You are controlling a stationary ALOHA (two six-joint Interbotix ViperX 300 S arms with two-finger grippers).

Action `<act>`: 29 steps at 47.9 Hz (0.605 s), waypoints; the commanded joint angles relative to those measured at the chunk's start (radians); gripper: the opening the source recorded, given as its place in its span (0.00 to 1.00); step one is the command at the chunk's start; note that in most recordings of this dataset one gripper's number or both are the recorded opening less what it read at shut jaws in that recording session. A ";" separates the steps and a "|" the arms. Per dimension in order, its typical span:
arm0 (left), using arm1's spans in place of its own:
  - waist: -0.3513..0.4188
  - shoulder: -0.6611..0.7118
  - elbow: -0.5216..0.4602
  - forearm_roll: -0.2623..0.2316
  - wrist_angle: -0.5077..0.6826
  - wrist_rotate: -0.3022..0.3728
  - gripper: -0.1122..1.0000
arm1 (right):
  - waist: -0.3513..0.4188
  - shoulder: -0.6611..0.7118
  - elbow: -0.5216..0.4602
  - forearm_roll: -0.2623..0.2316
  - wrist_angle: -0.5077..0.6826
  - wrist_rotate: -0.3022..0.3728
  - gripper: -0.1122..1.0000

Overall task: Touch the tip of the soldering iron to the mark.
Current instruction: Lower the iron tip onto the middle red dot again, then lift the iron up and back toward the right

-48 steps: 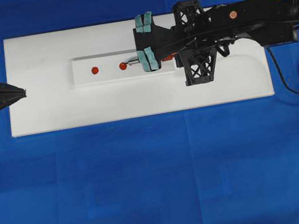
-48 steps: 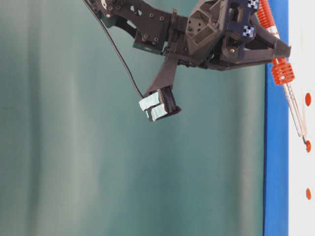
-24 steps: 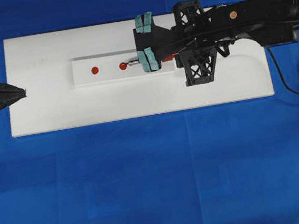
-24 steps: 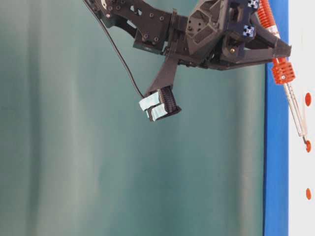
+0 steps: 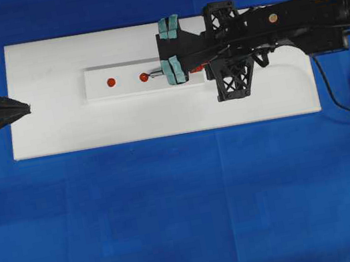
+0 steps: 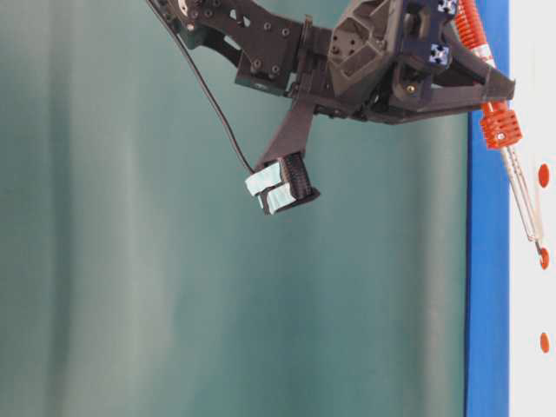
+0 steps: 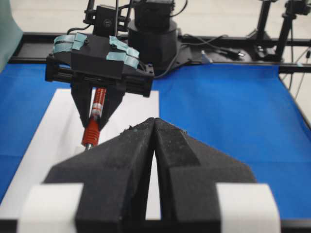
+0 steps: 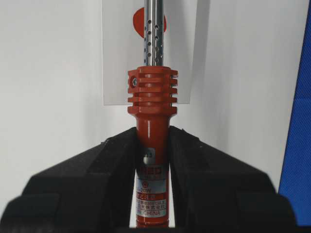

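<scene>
The right gripper is squeezing the slim red-orange soldering iron by its hard plastic handle; it looks light and stiff; the left gripper is resting closed, empty.

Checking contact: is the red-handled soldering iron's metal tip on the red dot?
On it: the soldering iron slants down, its tip meeting the red dot.

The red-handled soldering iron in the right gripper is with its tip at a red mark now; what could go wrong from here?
1. The right gripper holds the red-handled soldering iron only low on its handle, so pressing down may make it slip or tilt.
2. The thin metal tip meets the red round mark at a slant; it may skid off along the narrow white strip.
3. The loose black cord may tug the tool.
</scene>
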 commanded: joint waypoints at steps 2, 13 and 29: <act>-0.002 0.006 -0.011 0.002 -0.006 -0.002 0.10 | 0.002 -0.014 -0.017 0.002 -0.005 -0.002 0.16; -0.003 0.006 -0.012 0.003 -0.006 -0.002 0.10 | 0.002 -0.014 -0.018 0.003 -0.003 -0.002 0.16; -0.003 0.002 -0.012 0.002 -0.006 -0.002 0.10 | 0.002 -0.074 -0.058 -0.005 0.071 0.000 0.16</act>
